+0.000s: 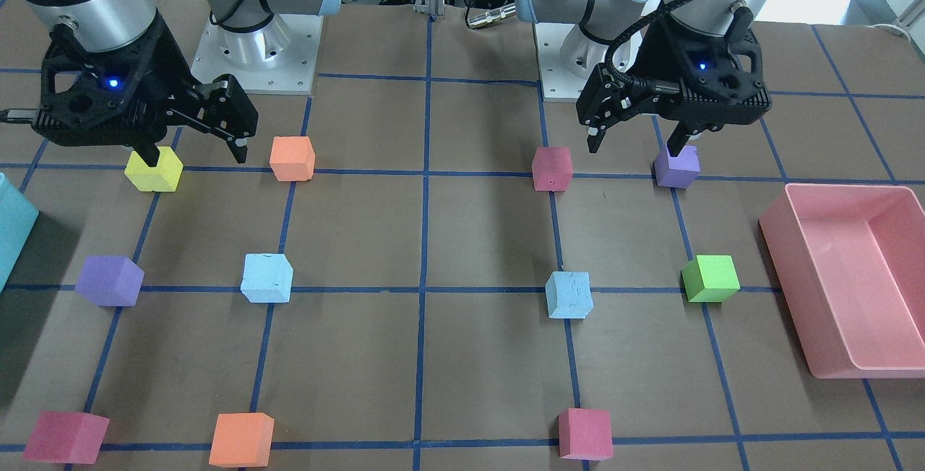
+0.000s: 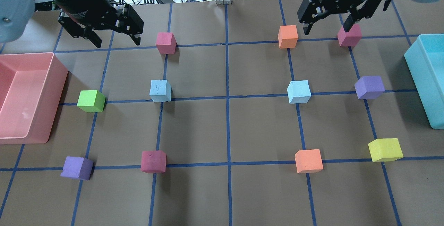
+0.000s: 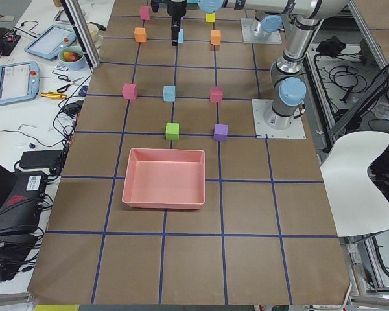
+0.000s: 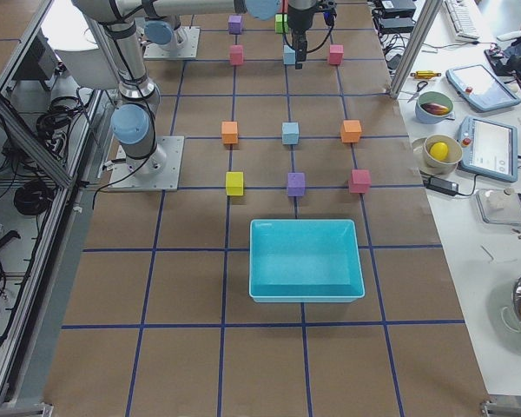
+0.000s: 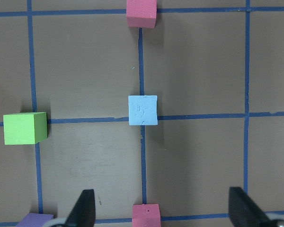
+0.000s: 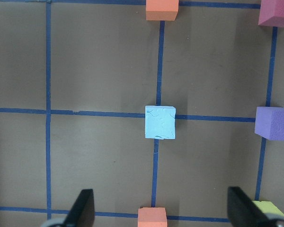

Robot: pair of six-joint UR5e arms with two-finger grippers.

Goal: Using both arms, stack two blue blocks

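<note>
Two pale blue blocks lie apart on the brown table. One is on my left side [image 2: 160,90] [image 1: 569,295], the other on my right side [image 2: 299,92] [image 1: 267,277]. My left gripper [image 2: 117,42] [image 1: 636,144] is open and empty, held high over the left half of the table. Its wrist view shows the left blue block [image 5: 143,110] ahead between the open fingers [image 5: 85,208]. My right gripper [image 2: 326,30] [image 1: 196,157] is open and empty, held high over the right half. Its wrist view shows the right blue block [image 6: 160,122] ahead between its fingers [image 6: 83,208].
A pink bin [image 2: 57,90] stands at the left edge and a turquoise bin [image 2: 421,80] at the right edge. Other cubes sit on the grid: green [image 2: 91,101], magenta [image 2: 153,161], purple [image 2: 369,87], orange [image 2: 308,161], yellow [image 2: 385,149].
</note>
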